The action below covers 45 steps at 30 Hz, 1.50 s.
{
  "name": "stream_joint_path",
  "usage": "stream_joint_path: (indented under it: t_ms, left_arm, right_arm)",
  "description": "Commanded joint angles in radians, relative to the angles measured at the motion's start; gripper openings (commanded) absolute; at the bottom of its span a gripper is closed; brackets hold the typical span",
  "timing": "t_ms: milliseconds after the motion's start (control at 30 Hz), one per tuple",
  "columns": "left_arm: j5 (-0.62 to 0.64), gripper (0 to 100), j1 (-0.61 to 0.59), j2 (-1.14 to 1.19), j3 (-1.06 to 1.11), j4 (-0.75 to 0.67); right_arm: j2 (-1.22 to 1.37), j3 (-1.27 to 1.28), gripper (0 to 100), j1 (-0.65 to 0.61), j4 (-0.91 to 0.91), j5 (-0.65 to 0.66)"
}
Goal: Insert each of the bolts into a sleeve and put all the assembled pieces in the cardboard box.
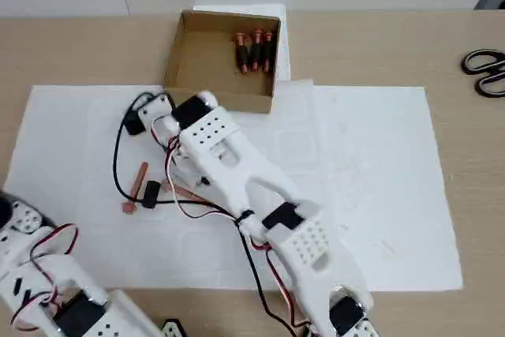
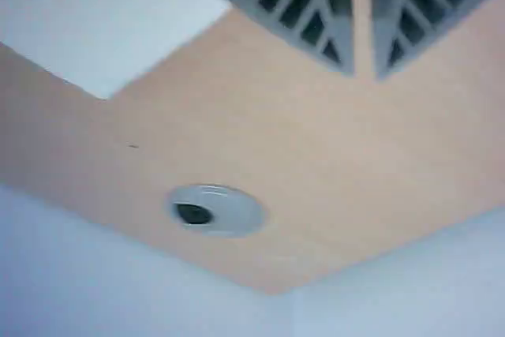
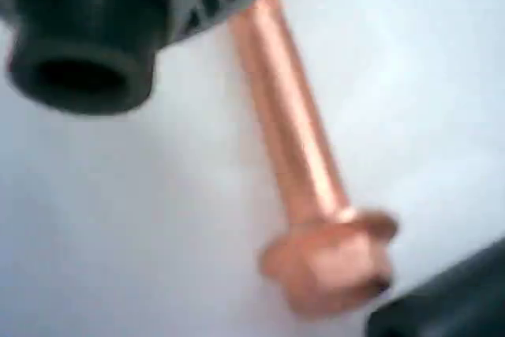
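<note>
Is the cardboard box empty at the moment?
No, three assembled pieces lie side by side inside the cardboard box, near its far right corner in the high view.

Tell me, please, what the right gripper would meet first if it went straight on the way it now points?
Most likely the copper bolt lying on the white paper, right ahead of the right gripper; depth is hard to judge, so it might touch the paper first.

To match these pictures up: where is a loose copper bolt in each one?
High view: loose bolt on the white paper, beside the right arm.
Left wrist view: wooden tabletop.
Right wrist view: copper bolt close up, perhaps another.
Shared landmark: the white paper.
</note>
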Motion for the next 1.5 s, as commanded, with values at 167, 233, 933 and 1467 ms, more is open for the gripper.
stream_joint_path:
  t_ms: [167,233,933,1467]
  left_arm:
    - [0.003,1,0.361,-0.012,-0.062,0.176]
    - [0.031,1,0.48,-0.011,-0.102,0.245]
    - [0.101,1,0.609,-0.008,-0.433,0.304]
    - [-0.077,1,0.603,0.23,-0.987,0.482]
  right_arm:
    - [-0.308,-0.038,0.5,0.031,0.056,0.005]
    - [-0.366,-0.006,0.5,0.05,0.056,0.005]
    - [-1.184,0.709,0.5,0.329,0.008,-0.034]
    - [-1.939,1.37,0.5,0.421,-0.266,-0.041]
